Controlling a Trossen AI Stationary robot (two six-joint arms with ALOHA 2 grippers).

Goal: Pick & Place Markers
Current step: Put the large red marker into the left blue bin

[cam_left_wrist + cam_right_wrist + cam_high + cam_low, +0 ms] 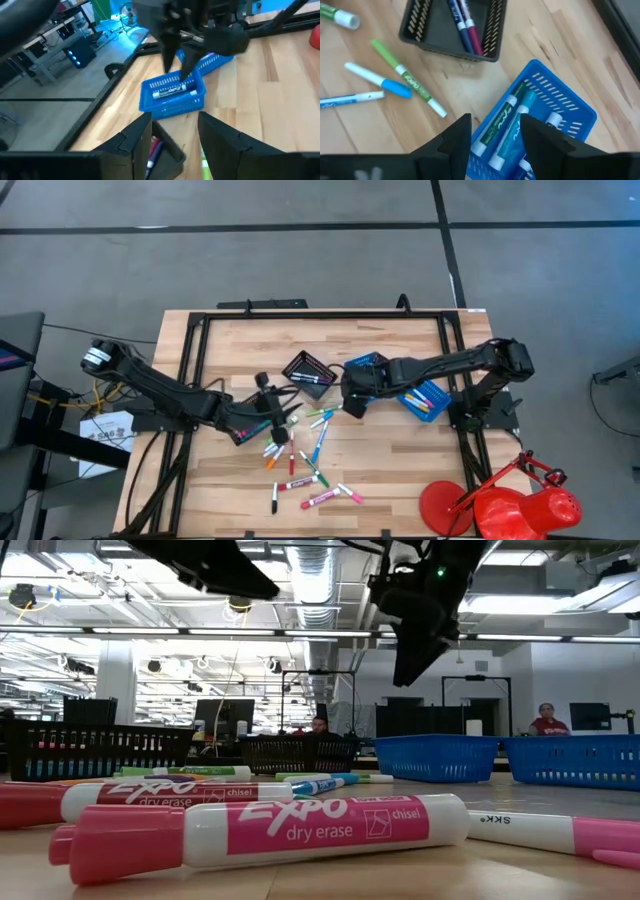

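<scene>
Pink markers (260, 830) lie nearest on the counter (400, 470). Right gripper (491, 135), fingers apart, hovers over the blue tray (570, 105) holding green and teal markers (507, 127); black tray (432, 30) holds two. Left gripper (175, 140) fingers apart.

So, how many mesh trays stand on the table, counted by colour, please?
Black mesh trays: 2
Blue mesh trays: 2
Total: 4
</scene>
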